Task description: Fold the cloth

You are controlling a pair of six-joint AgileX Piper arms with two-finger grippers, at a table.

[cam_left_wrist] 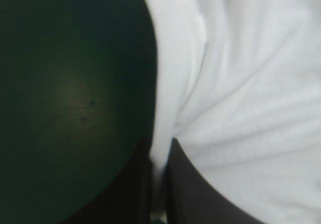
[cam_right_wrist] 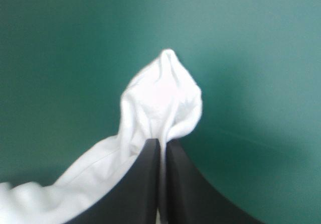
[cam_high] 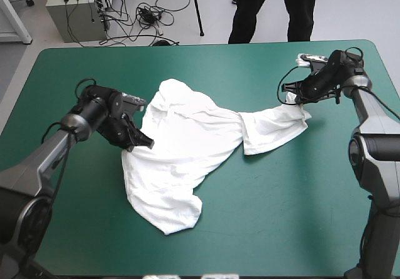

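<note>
Pinching white T-shirt (cam_high: 181, 147), sprawled on teal-green cover (cam_high: 281, 197), with left gripper (cam_high: 145, 142) and right gripper (cam_high: 299, 101) both clamped on its edges.

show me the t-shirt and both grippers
T-shirt (cam_high: 178, 157), high view, middle of the cloth
left gripper (cam_left_wrist: 160, 142), left wrist view, between fingertips pinching cloth
right gripper (cam_right_wrist: 161, 140), right wrist view, between fingertips pinching cloth

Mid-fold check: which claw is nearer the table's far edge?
Right. The right claw holds the shirt's stretched end not far from the table's far edge. The left claw grips the shirt's side near mid-table, farther from that edge.
</note>
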